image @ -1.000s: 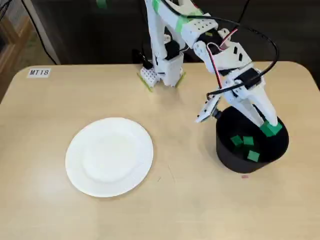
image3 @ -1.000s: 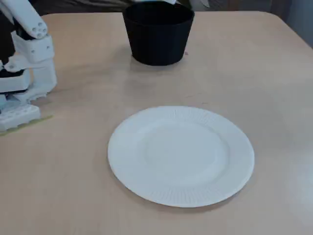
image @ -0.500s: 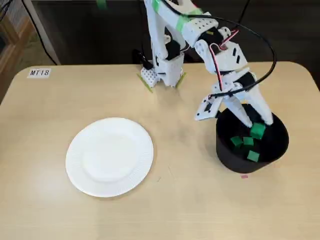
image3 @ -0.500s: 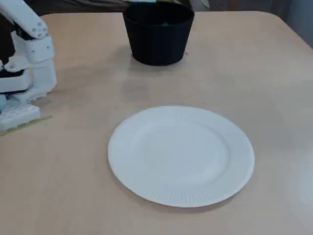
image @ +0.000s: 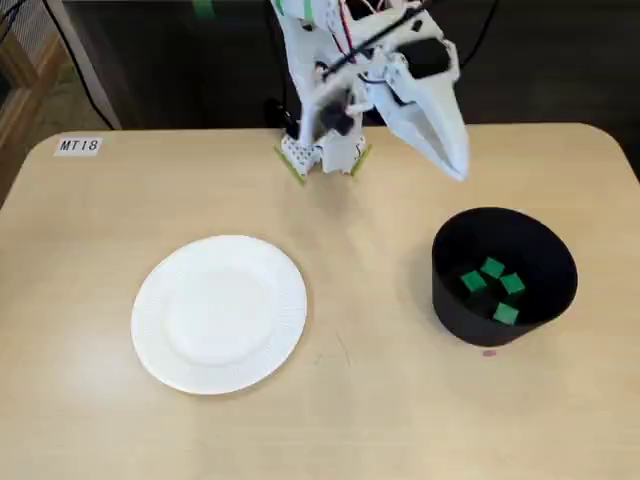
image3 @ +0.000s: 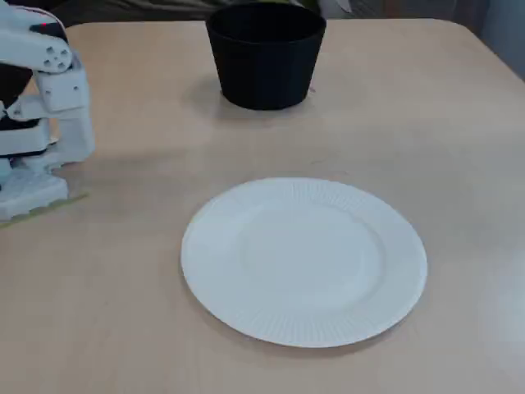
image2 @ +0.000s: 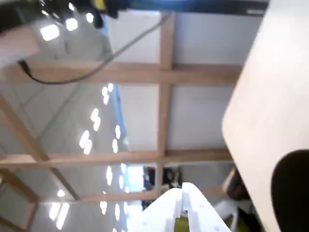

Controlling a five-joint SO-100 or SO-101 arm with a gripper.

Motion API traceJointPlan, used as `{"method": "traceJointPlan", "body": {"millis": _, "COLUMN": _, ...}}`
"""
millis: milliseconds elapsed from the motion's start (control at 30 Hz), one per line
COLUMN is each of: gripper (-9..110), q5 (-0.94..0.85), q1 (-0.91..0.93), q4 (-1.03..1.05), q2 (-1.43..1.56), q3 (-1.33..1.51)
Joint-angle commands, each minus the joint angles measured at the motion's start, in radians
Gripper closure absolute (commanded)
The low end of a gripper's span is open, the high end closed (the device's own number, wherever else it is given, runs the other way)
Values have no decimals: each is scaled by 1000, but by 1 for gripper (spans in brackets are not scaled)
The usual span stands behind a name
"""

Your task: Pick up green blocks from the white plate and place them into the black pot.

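The black pot [image: 452, 300] stands at the right in a fixed view and holds several green blocks [image: 491, 268]. The white plate [image: 218, 313] lies bare at the left, with no block on it; another fixed view shows the same plate [image3: 303, 261] in front of the pot [image3: 265, 66]. My gripper [image: 457, 168] is raised above the table, behind and left of the pot, shut and holding nothing. In the wrist view the gripper [image2: 182, 192] points up toward the room, its fingers pressed together, with the pot [image2: 292, 188] at the lower right.
The arm's white base [image: 322, 150] sits at the table's back edge, also seen as a base [image3: 37, 164] at the left. A label reading MT18 [image: 78, 145] is stuck at the back left corner. A small pink speck [image: 489, 352] lies in front of the pot.
The green block held over the pot has dropped in with the others. The gripper has lifted out of the pot, swung up and back, and closed.
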Motion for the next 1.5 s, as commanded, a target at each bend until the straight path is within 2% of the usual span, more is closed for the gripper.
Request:
{"method": "traceJointPlan", "body": {"millis": 0, "gripper": 104, "q5": 29, "q1": 110, "q4": 83, "q2": 169, "q3": 71}}
{"method": "traceJointPlan", "body": {"millis": 67, "gripper": 104, "q5": 29, "q1": 176, "q4": 167, "q2": 244, "q3": 146}}
{"method": "traceJointPlan", "body": {"millis": 233, "gripper": 104, "q5": 54, "q1": 235, "q4": 192, "q2": 457, "q3": 485}}
{"method": "traceJointPlan", "body": {"millis": 533, "gripper": 104, "q5": 14, "q1": 272, "q4": 190, "q2": 457, "q3": 798}}
{"method": "traceJointPlan", "body": {"millis": 1100, "gripper": 104, "q5": -20, "q1": 310, "q4": 189, "q2": 459, "q3": 819}}
{"method": "traceJointPlan", "body": {"millis": 1233, "gripper": 96, "q5": -46, "q1": 298, "q4": 169, "q2": 459, "q3": 827}}
{"method": "traceJointPlan", "body": {"millis": 1300, "gripper": 104, "q5": -32, "q1": 298, "q4": 156, "q2": 459, "q3": 831}}
{"method": "traceJointPlan", "body": {"millis": 1467, "gripper": 104, "q5": -12, "q1": 307, "q4": 152, "q2": 459, "q3": 831}}
